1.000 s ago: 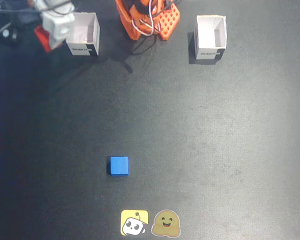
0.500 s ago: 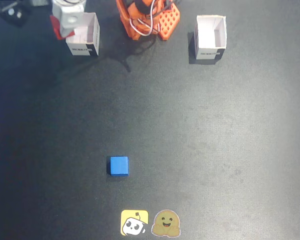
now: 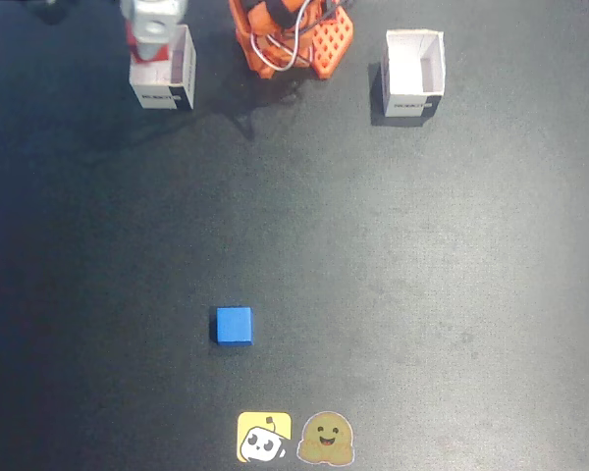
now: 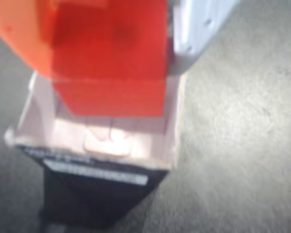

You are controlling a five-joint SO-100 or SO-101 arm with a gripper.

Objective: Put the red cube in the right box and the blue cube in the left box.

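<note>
Directly over the small white cardboard box with faint print inside (image 4: 99,141), gripper (image 4: 111,58) is clamped on the small bright red cube (image 4: 109,63), not yet released. Small bright blue cube (image 3: 234,326) sits on dark worktop (image 3: 422,294), well below it in fixed view; plain white box (image 3: 413,74) is empty. Approx. halfway thru 1st placement.

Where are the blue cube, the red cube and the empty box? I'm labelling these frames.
blue cube (image 3: 234,326): fixed view, top face.
red cube (image 4: 109,58): wrist view, front face, held between the gripper fingers.
empty box (image 3: 413,103): fixed view, front wall with label.
</note>
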